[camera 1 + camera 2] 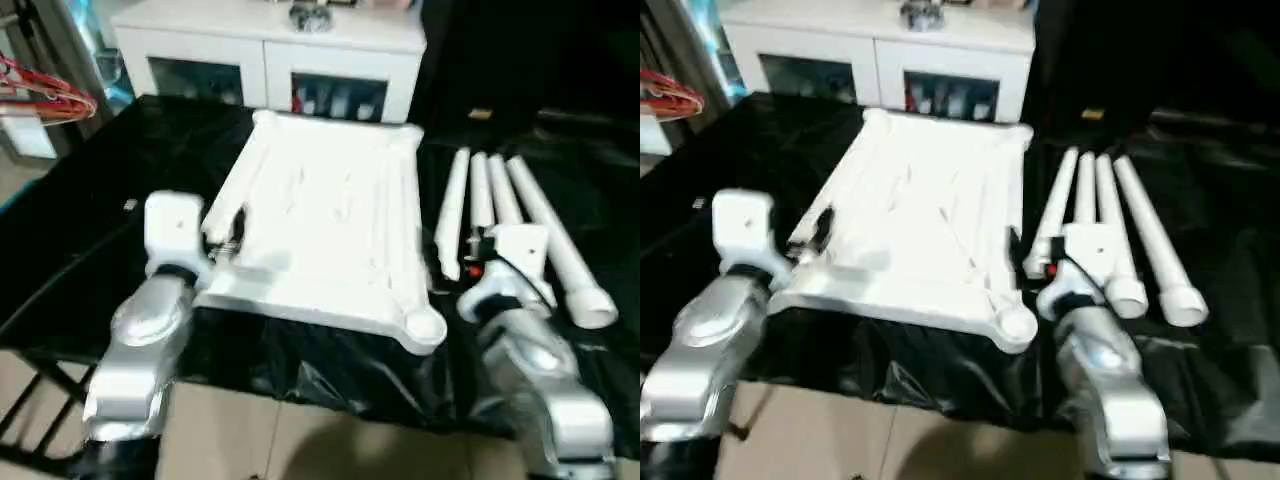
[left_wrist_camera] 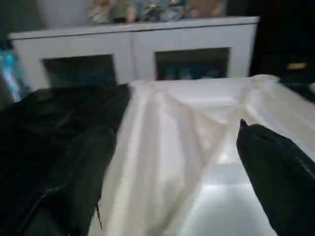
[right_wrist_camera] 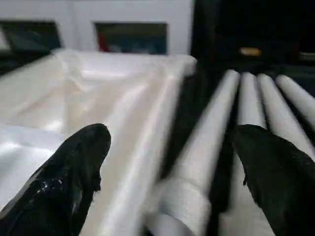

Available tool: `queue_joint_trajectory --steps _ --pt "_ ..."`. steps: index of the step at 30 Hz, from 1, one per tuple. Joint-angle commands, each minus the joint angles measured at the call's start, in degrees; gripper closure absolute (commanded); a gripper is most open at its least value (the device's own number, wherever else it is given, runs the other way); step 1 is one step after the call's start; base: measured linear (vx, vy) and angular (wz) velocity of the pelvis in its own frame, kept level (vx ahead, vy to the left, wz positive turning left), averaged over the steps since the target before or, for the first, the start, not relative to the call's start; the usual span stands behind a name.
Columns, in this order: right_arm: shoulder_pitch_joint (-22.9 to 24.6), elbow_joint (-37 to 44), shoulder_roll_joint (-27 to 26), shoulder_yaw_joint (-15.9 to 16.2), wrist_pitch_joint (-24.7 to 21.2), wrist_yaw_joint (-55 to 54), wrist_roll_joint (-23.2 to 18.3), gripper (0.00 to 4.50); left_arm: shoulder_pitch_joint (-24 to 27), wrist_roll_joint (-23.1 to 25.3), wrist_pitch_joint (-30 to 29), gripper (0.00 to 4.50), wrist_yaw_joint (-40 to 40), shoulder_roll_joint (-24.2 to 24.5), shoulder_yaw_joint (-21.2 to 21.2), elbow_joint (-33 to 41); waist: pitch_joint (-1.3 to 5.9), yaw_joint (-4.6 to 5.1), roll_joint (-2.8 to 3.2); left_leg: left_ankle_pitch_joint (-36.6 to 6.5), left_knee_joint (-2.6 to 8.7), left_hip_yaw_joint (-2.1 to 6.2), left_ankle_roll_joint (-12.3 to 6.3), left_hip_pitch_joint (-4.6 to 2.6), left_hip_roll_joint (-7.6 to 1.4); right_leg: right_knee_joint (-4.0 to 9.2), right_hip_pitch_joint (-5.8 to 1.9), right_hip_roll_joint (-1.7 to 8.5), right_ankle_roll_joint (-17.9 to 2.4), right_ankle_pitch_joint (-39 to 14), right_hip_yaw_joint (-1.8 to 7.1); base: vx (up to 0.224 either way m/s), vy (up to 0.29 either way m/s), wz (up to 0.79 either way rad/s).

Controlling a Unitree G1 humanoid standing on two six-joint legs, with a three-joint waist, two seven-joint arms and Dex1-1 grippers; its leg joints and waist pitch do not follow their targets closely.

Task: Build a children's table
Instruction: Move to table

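Lying upside down on the black cover (image 1: 90, 230), the table top (image 1: 320, 220) shows its corner sockets for the legs (image 1: 520, 225). The left gripper (image 2: 172, 162) stands apart over its left rim; the right gripper (image 3: 167, 162), also apart, straddles the gap between top and nearest leg, probably on its way to the farthest-right leg.

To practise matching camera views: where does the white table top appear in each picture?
Left eye: table top centre.
Right eye: centre-left.
Left wrist: ahead of the fingers.
Right wrist: beside the legs.
Shared landmark: white cabinet behind it.
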State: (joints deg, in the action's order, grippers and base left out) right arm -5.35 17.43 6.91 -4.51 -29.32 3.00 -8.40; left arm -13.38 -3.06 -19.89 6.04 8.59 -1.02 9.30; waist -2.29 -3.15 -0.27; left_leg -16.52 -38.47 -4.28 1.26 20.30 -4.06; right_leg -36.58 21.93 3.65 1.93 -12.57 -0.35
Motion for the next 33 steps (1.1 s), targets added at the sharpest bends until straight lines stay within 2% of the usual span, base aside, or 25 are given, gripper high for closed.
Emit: queue_joint_trajectory --steps 1,2,4,8,9,11,12,13,14,15,16,17,18,19,20,21,23,24,25,27,28,30,31,32,33 --pt "-1.1 -0.3 0.7 -0.9 -1.2 -0.4 1.1 0.05 -0.7 0.7 1.0 0.00 0.1 0.2 0.5 -1.1 2.39 0.31 0.09 6.4 5.72 0.99 2.66 -0.10 -5.26 3.75 -4.39 4.50 -11.1 5.2 2.23 -0.077 -0.046 0.01" --pt "-1.5 -0.6 0.7 -1.1 -1.8 -0.9 1.2 0.05 -0.9 0.3 0.8 0.00 0.0 -0.1 0.2 -1.4 2.22 0.57 -0.52 3.3 6.18 0.88 2.40 -0.40 -5.66 4.21 -4.28 4.59 -11.7 1.8 2.20 -0.077 -0.046 0.01" --pt "-2.6 -1.8 1.4 -1.6 -2.5 -0.9 0.8 0.05 -1.8 -0.2 0.8 0.00 -0.8 -0.9 -0.6 -2.8 1.94 1.48 -0.04 -2.0 6.68 0.21 1.58 -0.67 -6.65 4.61 -3.52 4.62 -13.8 -3.8 2.10 -0.060 -0.055 0.08" --pt "-3.4 -1.6 2.8 -2.0 -4.0 -0.5 0.7 0.05 -2.3 1.7 1.8 0.00 -1.4 -0.5 0.0 -4.5 1.92 1.57 -0.68 -3.6 6.93 -1.12 0.42 -0.32 -7.03 5.19 -3.41 4.52 -13.1 -8.3 2.17 -0.029 -0.026 0.03" --pt "-3.6 -1.6 2.4 -2.6 -4.5 -0.5 0.0 0.05 -2.3 2.9 2.4 0.00 -2.0 -0.1 0.6 -5.1 2.25 1.78 -0.19 -4.9 5.83 -3.50 3.30 -2.44 -7.33 6.60 -1.04 2.77 -11.0 -12.3 3.78 0.000 0.000 0.00" --pt "-3.8 -1.7 2.8 -2.8 -4.5 -0.4 0.1 0.05 -2.6 3.7 3.2 0.00 -2.3 -0.2 1.6 -5.8 2.47 1.63 -0.40 -7.8 5.98 -5.38 8.87 -3.73 -6.67 6.49 0.18 -1.65 -8.1 -15.0 3.68 -0.017 -0.035 -0.27" --pt "-3.9 -2.0 3.1 -2.6 -4.4 -0.3 0.4 0.05 -2.7 3.6 3.4 0.00 -2.2 -0.4 1.8 -5.9 2.22 2.13 0.53 -9.3 6.95 -5.12 9.19 -6.25 -8.86 6.54 2.87 -3.96 -6.9 -12.8 2.09 -0.046 -0.057 -0.39" --pt "-4.0 -1.8 3.2 -2.5 -4.3 -0.4 0.8 0.05 -3.0 2.8 3.1 0.00 -2.3 -1.1 1.2 -5.9 2.44 2.41 1.59 -7.4 9.94 -3.43 6.41 -7.14 -15.13 4.09 3.98 -2.23 -7.2 -9.4 -0.05 -0.030 -0.063 -0.45" --pt "-4.0 -1.8 3.1 -2.5 -4.3 -0.5 0.8 0.05 -3.2 2.0 2.9 0.00 -2.2 -1.5 0.7 -6.0 2.44 2.41 1.59 -7.4 9.94 -3.43 6.41 -7.14 -15.13 4.09 3.98 -2.23 -7.2 -9.4 -0.05 -0.030 -0.063 -0.45" --pt "-4.0 -1.7 3.0 -2.5 -4.3 -0.6 0.8 0.05 -3.4 1.2 2.6 0.00 -2.1 -2.0 0.1 -6.1 3.50 1.49 1.90 2.3 11.73 -3.79 0.00 -5.69 -20.93 -1.41 4.16 0.93 -6.5 -1.8 -2.44 -0.007 -0.096 -0.54" --pt "-3.9 -1.6 2.9 -2.3 -4.2 -0.6 0.9 0.05 -3.6 1.3 2.5 0.00 -2.1 -1.9 0.1 -6.1 3.70 1.98 0.19 3.3 11.39 -0.72 -5.42 -3.64 -19.35 -2.93 2.00 2.52 -6.8 1.0 -2.26 -0.002 -0.185 -0.31" --pt "-3.8 -1.5 2.9 -2.2 -3.8 -0.5 0.8 0.05 -3.7 1.4 2.5 0.00 -2.1 -1.7 0.0 -6.1 4.45 2.21 -0.52 6.6 6.98 -2.81 -13.02 -3.22 -13.94 0.72 1.83 3.93 -13.5 7.1 -1.12 -0.002 -0.185 -0.31" --pt "-3.6 -1.3 2.8 -2.2 -3.6 -0.4 0.7 0.05 -3.8 1.5 2.7 0.00 -2.2 -1.6 -0.1 -5.9 5.09 1.11 -3.44 -2.3 -2.15 -7.39 -13.93 3.44 -1.33 6.03 -3.88 4.91 -19.6 11.1 2.01 0.001 -0.193 -0.09" --pt "-3.5 -1.1 2.8 -2.2 -3.6 -0.4 0.6 0.05 -3.8 1.3 2.5 0.00 -2.1 -1.6 -0.2 -5.7 4.86 0.04 -3.48 -1.3 -3.05 -5.06 -8.44 4.31 -1.87 6.14 -5.23 7.28 -15.8 7.6 1.95 -0.009 -0.171 -0.10" --pt "-3.6 -0.9 2.7 -2.3 -3.8 -0.3 0.3 0.05 -3.7 1.2 2.4 0.00 -1.9 -1.6 -0.3 -5.4 4.28 0.26 -4.00 1.9 -2.36 -4.61 -5.82 4.89 -1.46 5.71 -4.89 6.31 -9.5 8.9 1.07 -0.009 -0.171 -0.10" --pt "-3.6 -0.8 2.6 -2.2 -3.9 -0.3 0.2 0.05 -3.6 1.5 2.4 0.00 -2.0 -1.4 -0.3 -5.1 3.51 0.02 -3.45 5.3 0.21 -3.56 -3.31 3.77 -2.06 6.50 -3.76 5.81 -0.2 5.8 0.20 -0.016 -0.163 -0.06" --pt "-3.8 -1.5 2.5 -1.9 -3.5 0.0 0.2 0.05 -3.3 1.1 1.7 0.00 -2.2 -1.6 -1.0 -4.7 2.73 -0.37 -0.97 4.5 4.29 -1.33 -7.17 3.53 -5.68 8.22 -3.46 5.89 6.1 -5.1 -0.46 -0.031 -0.109 -0.10" --pt "-4.0 -1.8 2.4 -1.8 -3.5 0.1 0.2 0.05 -3.2 1.1 1.7 0.00 -2.2 -1.5 -1.1 -4.6 2.87 0.17 0.23 1.8 5.41 0.42 -7.53 3.09 -8.09 8.30 -3.67 4.61 7.6 -12.4 -2.37 -0.039 -0.070 -0.16" --pt "-4.3 -1.9 2.4 -1.5 -3.6 0.1 0.3 0.05 -3.0 1.2 1.7 0.00 -2.2 -1.4 -1.3 -4.4 3.07 0.29 0.45 -2.6 6.46 1.76 -8.16 1.12 -11.48 8.17 -2.93 5.21 6.1 -15.6 -2.67 -0.026 -0.056 -0.01" --pt "-4.3 -0.9 2.4 -0.5 -3.8 0.9 0.0 0.05 -2.4 2.1 1.8 0.00 -2.0 -0.5 -0.8 -3.7 2.94 0.23 0.45 -5.5 7.24 1.61 -7.28 -0.17 -13.31 7.02 -2.34 6.73 0.0 -10.7 -1.93 -0.013 -0.028 -0.01" --pt "-4.2 -0.4 2.4 -0.2 -3.8 1.3 -0.1 0.05 -2.2 2.3 1.8 0.00 -1.8 -0.3 -0.6 -3.5 2.26 -0.07 -0.09 -7.8 6.75 -0.53 -4.61 0.05 -10.83 8.59 -2.37 7.38 -2.1 -15.3 -1.82 0.000 0.000 0.00" --pt "-3.4 0.7 2.6 0.4 -3.3 2.0 -0.4 0.05 -1.7 2.5 3.3 0.00 -1.7 -0.1 -0.7 -3.4 1.44 -0.52 -0.79 -7.0 5.38 -2.85 -2.56 -0.32 -7.17 10.90 -2.69 7.35 0.2 -28.8 -2.67 0.000 0.000 0.00" --pt "-2.9 0.9 2.5 0.5 -3.2 2.4 -0.6 0.05 -1.6 2.1 2.6 0.00 -1.6 -0.2 -1.0 -3.3 1.80 -1.20 -0.79 -4.5 5.93 -3.54 -2.53 -0.90 -6.93 11.88 -2.51 5.77 4.5 -35.0 -3.94 0.000 0.000 0.00" --pt "-2.5 1.1 2.5 0.7 -3.1 2.6 -0.6 0.05 -1.6 2.2 2.1 0.00 -1.9 -0.2 -1.2 -3.1 1.89 -1.27 -0.48 -4.9 6.49 -3.22 -2.64 -1.31 -7.66 11.99 -2.42 5.36 4.9 -33.4 -4.42 0.000 0.000 0.00" --pt "-2.0 1.3 2.4 0.8 -2.9 2.6 -0.6 0.05 -1.5 2.2 1.6 0.00 -2.0 -0.3 -1.4 -2.8 2.04 -1.01 0.18 -6.8 7.47 -2.11 -2.69 -2.00 -9.95 11.79 -2.47 5.21 4.0 -28.1 -5.00 0.000 0.000 0.00"
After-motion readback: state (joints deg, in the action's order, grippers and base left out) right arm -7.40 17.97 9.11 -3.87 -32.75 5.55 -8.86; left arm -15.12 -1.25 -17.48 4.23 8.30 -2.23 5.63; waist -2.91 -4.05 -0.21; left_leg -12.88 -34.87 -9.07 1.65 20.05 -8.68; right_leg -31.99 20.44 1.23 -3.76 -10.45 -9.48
